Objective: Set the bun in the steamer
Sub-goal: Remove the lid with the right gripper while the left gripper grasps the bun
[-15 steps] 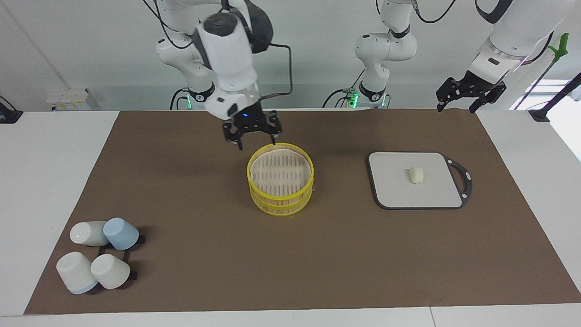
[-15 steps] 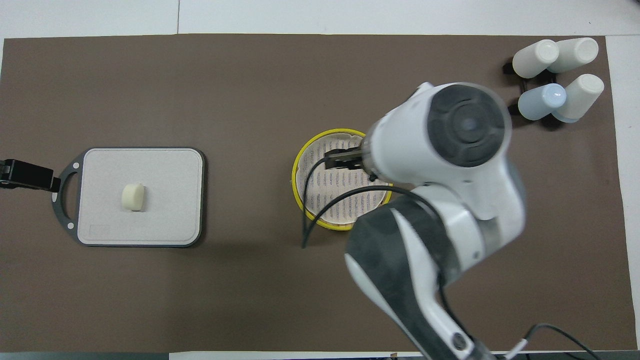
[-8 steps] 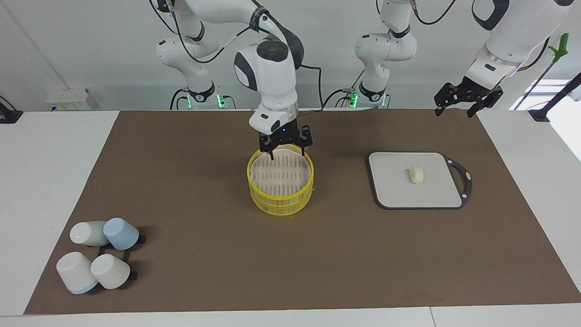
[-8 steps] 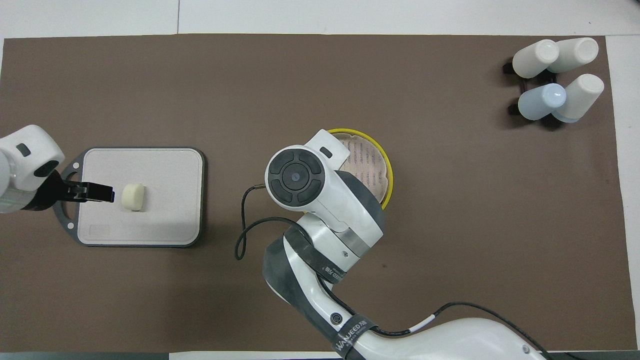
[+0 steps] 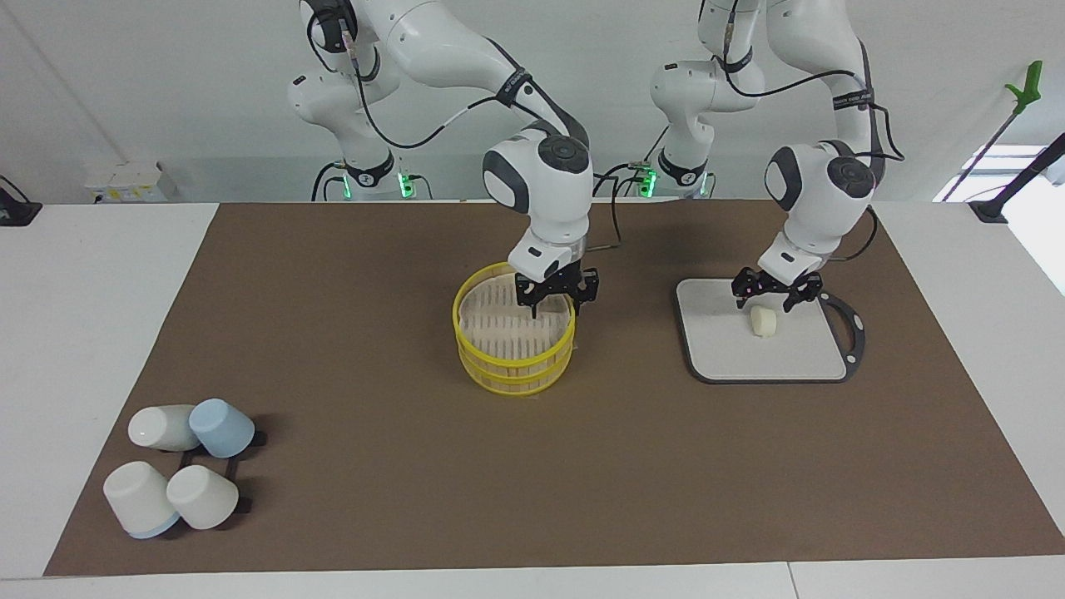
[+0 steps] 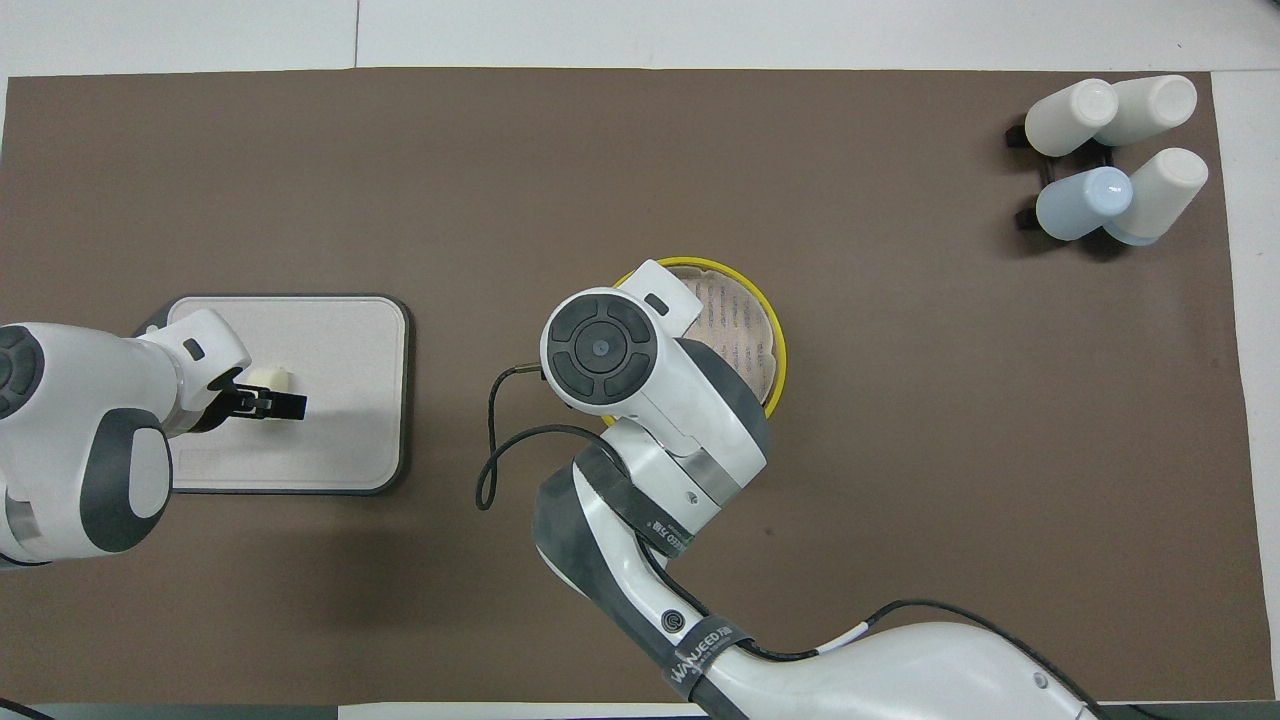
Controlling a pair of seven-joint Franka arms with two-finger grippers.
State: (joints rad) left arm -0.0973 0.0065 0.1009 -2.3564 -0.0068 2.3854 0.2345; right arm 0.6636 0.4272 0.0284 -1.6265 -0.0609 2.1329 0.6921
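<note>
The bun (image 5: 763, 322) lies on the cutting board (image 5: 724, 349), toward the left arm's end of the table. The left gripper (image 5: 775, 292) hangs just over it, fingers apart, half hiding it from above. The right gripper (image 5: 556, 293), fingers spread, straddles the steamer (image 5: 499, 366) rim; its arm covers much of the basket overhead.

Cream bun (image 5: 763, 322) on gray board (image 5: 724, 353); yellow steamer (image 5: 514, 359), seemingly empty.
</note>
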